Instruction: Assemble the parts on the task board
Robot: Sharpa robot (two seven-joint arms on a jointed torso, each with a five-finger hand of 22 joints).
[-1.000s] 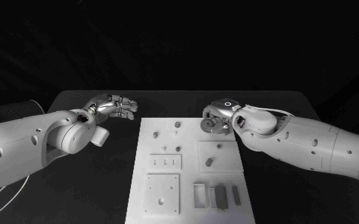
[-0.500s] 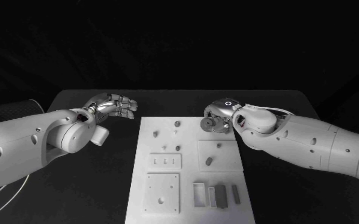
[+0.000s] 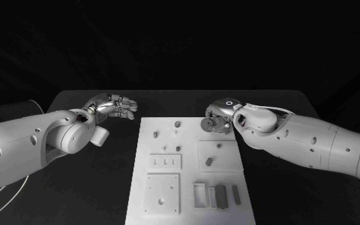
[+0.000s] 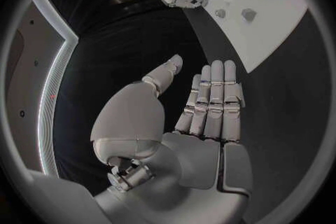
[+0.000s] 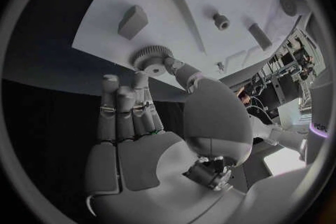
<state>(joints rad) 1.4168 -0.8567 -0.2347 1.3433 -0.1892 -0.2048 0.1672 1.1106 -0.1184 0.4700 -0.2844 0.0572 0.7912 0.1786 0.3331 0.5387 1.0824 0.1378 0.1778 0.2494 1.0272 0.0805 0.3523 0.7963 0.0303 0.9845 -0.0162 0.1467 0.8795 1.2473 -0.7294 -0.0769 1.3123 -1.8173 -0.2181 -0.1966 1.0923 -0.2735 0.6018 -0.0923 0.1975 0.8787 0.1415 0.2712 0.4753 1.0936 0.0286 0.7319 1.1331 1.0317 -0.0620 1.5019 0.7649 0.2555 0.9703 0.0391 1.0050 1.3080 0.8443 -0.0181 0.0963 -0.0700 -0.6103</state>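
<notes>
My right hand (image 3: 217, 116) pinches a toothed gear (image 5: 152, 58) at its fingertips, above the task board (image 3: 189, 204); the right wrist view resolves the teeth. My left hand (image 4: 199, 123) hovers over the tabletop (image 3: 105, 183), fingers straight, holding nothing.

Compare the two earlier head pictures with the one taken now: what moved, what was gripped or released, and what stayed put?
The right hand, pinching the small grey toothed gear, has drifted slightly away from the robot along the far right corner of the white task board. Nothing was newly gripped or released. The left hand stays off the board's left side, holding nothing, and the small grey parts lie as before.
</notes>
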